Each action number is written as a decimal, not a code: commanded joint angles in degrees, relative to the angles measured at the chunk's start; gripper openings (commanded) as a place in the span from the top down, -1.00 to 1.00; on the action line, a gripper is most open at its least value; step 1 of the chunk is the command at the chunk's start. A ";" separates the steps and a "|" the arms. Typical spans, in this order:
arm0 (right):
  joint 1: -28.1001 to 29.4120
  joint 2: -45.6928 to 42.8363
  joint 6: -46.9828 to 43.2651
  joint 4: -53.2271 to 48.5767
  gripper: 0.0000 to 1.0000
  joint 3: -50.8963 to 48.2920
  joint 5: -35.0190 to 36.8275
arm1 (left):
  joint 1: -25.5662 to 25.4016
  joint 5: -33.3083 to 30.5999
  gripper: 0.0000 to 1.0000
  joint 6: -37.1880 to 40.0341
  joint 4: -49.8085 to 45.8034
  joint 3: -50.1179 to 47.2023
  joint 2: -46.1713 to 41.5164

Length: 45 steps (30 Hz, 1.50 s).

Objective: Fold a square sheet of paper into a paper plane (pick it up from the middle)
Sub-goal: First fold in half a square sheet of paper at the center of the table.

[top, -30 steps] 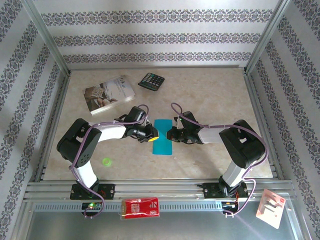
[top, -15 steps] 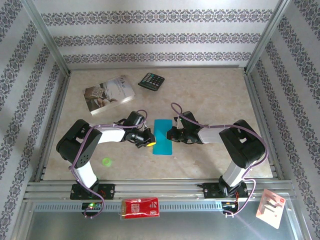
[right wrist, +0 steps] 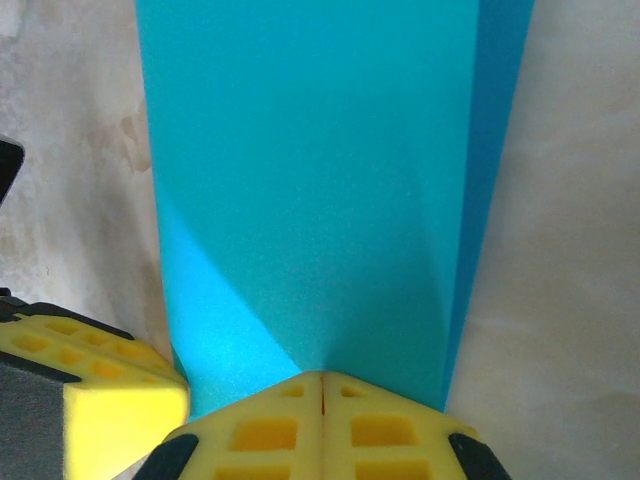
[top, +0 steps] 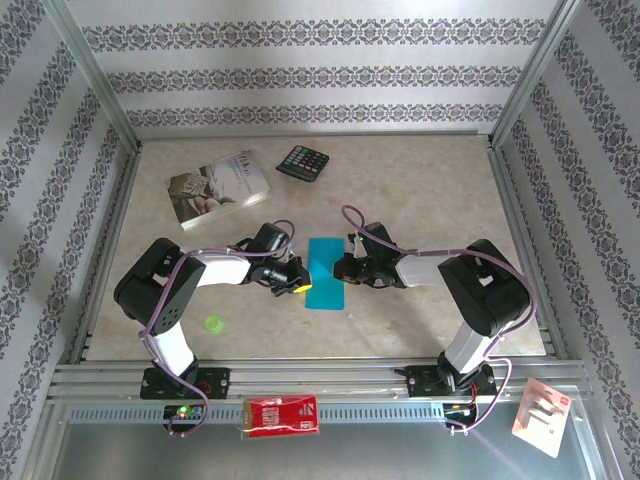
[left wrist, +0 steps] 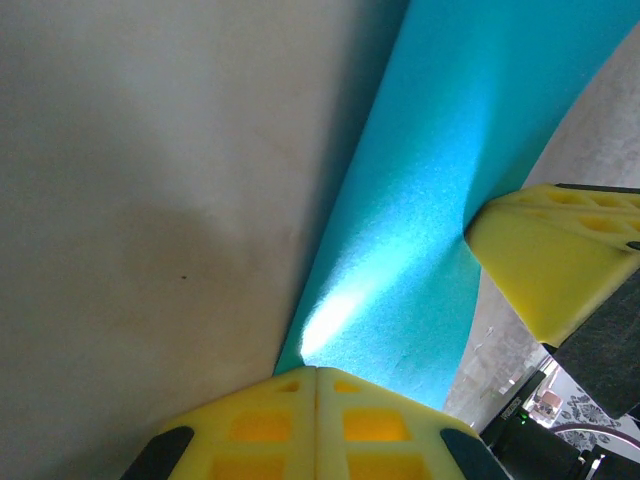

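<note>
sheet of paper [top: 325, 273] lies mid-bench [top: 430, 180], already doubled into a narrow strip, long axis running away from the arm bases toward the far wall, a shade tilted. left arm [top: 215, 268] reaches in from the left, its jaws pressed together at the strip's left edge toward the near end. right arm [top: 430, 268] reaches in from the right, its jaws pressed together too, at the right edge about halfway along. so the strip sits between the two sets of jaws, each tip at a long edge, the arms facing across the short axis; neither clearly nearer. judgement: the coming fold or lift turns on that crosswise approach, since a pull from either side works across the lengthwise crease, not along it. left wrist view: paper stands off the bench with shadow under one edge and runs down to the closed yellow tips (a pinch looks likely, but the seam hides whether paper is actually caught). right wrist view: blue meets the shut tips likewise, with a darker band down the right side, either a lower layer or a turned flap, cannot tell which. paper runs out of frame in both wrist views; layer count unreadable from above.
</note>
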 commanded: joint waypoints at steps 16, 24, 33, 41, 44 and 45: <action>-1.15 2.54 -0.67 -9.57 1.00 -3.32 5.20 | -1.36 -5.24 0.99 5.43 -8.45 -3.39 0.40; -1.06 -3.32 -0.32 -8.45 0.68 -3.48 3.46 | -0.20 -2.27 1.00 8.41 -12.81 -1.97 1.96; -0.76 -13.69 -0.84 -7.98 0.49 -3.65 2.23 | 0.48 3.26 1.00 16.71 -18.22 -1.33 1.77; 5.14 -9.03 0.47 -3.73 0.73 2.90 -1.18 | 3.03 3.64 1.00 21.91 -21.09 -1.35 1.65; 7.09 -5.08 1.83 -2.50 0.83 5.99 -1.58 | 3.12 3.55 1.00 22.31 -21.18 -1.11 2.40; 7.80 -3.80 2.14 -1.98 0.85 6.97 -1.83 | 3.11 3.55 1.00 22.31 -21.01 -1.26 2.44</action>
